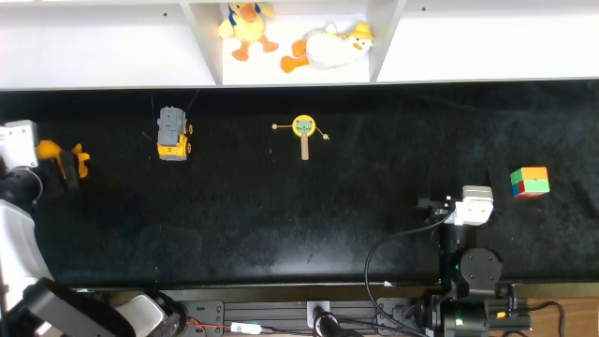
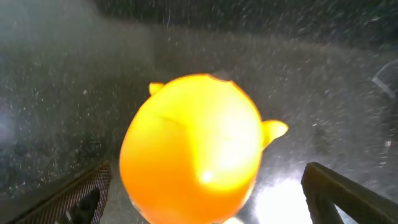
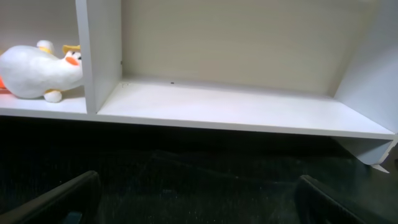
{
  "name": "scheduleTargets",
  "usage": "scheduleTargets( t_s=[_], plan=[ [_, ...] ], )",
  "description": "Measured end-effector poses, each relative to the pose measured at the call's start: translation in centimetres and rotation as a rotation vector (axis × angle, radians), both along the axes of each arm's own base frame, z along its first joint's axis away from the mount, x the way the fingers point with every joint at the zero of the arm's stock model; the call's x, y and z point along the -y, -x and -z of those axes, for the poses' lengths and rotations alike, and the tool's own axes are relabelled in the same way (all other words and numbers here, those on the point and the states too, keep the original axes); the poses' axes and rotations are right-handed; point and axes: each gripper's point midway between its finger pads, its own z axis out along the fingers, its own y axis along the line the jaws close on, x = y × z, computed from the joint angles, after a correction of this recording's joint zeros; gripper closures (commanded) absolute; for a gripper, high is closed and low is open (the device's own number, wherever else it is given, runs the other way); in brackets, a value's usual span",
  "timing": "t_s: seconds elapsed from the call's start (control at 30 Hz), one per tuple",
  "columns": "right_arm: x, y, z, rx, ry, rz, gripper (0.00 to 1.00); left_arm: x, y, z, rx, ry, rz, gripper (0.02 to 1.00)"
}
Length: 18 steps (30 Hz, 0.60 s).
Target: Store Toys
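Observation:
An orange round toy (image 2: 193, 146) with small fins lies on the black table at the far left (image 1: 49, 150). My left gripper (image 2: 205, 208) is down over it and open, one finger on each side of the toy (image 1: 65, 170). A yellow and grey toy truck (image 1: 172, 133), a small rattle drum on a wooden stick (image 1: 303, 129) and a colour cube (image 1: 529, 182) lie loose on the table. My right gripper (image 3: 205, 208) is open with nothing in it, well above the right middle of the table, facing the white shelf (image 3: 242, 106).
The white shelf (image 1: 112, 56) runs along the back edge. Its middle compartment holds a yellow plush duck (image 1: 246, 23) and a white plush duck (image 1: 328, 47), the latter also seen as a white plush (image 3: 34, 71). The compartment facing the right gripper has a bare floor.

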Motion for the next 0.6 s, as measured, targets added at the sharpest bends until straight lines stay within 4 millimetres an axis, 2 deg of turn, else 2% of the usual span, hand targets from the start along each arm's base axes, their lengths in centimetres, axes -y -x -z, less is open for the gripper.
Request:
scheduleTargets(
  t_s=[0.03,0.1,0.13,0.33,0.43,0.6],
  plan=[
    [0.0,0.0,0.0,0.000,0.000,0.000,0.005,-0.2,0.1,0.1,-0.011,-0.007,-0.005,0.073],
    [0.0,0.0,0.0,0.000,0.000,0.000,0.005,-0.6,0.4,0.2,-0.027,-0.027,-0.018,0.318],
    [0.0,0.0,0.0,0.000,-0.001,0.000,0.007,-0.8,0.5,0.2,-0.032,-0.039,-0.018,0.406],
    [0.0,0.0,0.0,0.001,0.000,0.000,0.005,-1.4,0.2,-0.2,-0.026,-0.081,-0.014,0.798],
    [0.0,0.0,0.0,0.000,0.000,0.000,0.005,-1.2,0.1,-0.2,-0.019,-0.076,0.001,0.899],
    [0.0,0.0,0.0,0.000,0.000,0.000,0.007,0.2,-0.4,-0.2,-0.011,-0.032,0.011,0.982]
  ],
)
